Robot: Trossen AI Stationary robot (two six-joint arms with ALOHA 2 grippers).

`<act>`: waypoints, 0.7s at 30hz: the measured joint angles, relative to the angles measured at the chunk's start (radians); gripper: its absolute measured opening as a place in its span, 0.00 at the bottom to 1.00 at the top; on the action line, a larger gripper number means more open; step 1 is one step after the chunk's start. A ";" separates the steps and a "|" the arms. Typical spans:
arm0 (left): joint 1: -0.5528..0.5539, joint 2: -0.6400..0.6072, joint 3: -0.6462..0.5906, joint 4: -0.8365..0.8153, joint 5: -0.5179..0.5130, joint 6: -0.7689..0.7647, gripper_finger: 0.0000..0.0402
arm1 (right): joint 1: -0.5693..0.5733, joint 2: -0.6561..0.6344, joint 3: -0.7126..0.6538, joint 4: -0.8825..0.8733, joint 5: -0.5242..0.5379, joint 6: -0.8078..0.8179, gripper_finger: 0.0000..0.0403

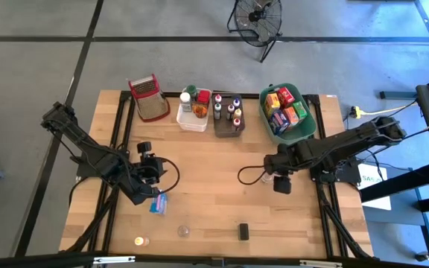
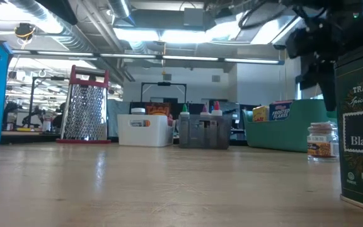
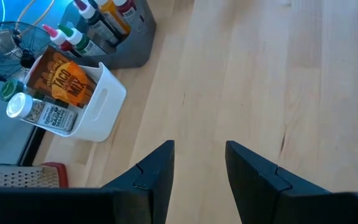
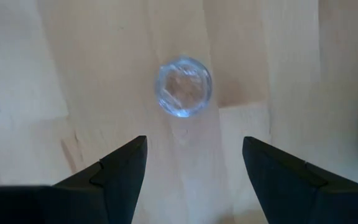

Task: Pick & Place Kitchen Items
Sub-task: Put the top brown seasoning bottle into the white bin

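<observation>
My right gripper (image 1: 269, 167) hangs open over the table's middle right and points straight down. A small spice jar with a clear cap (image 4: 183, 86) stands upright on the wood below it, just ahead of the fingertips (image 4: 194, 163). In the low view the same jar (image 2: 323, 140) shows an orange label. My left gripper (image 1: 146, 151) is open over the table's left half and faces the far bins, its fingers (image 3: 199, 163) holding nothing. A blue box (image 1: 158, 202) stands on the table just beside the left arm, on its near side.
Along the far edge stand a red-rimmed box grater (image 1: 146, 97), a white bin (image 1: 193, 119), a grey bin (image 1: 228, 125) of bottles and a green bin (image 1: 307, 123) of boxes. Near the front edge stand a small jar (image 1: 141, 241), a clear jar (image 1: 184, 231) and a dark tin (image 1: 243, 231).
</observation>
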 joint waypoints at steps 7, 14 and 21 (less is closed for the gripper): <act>0.000 0.000 0.000 0.000 -0.002 -0.001 0.35 | 0.000 0.000 -0.083 0.099 -0.052 0.092 0.67; 0.000 0.000 0.000 0.000 -0.002 -0.009 0.35 | 0.000 0.000 -0.243 0.309 -0.094 0.077 0.67; 0.000 0.000 0.000 0.000 -0.002 -0.010 0.35 | -0.002 -0.005 -0.389 0.552 -0.071 0.006 0.67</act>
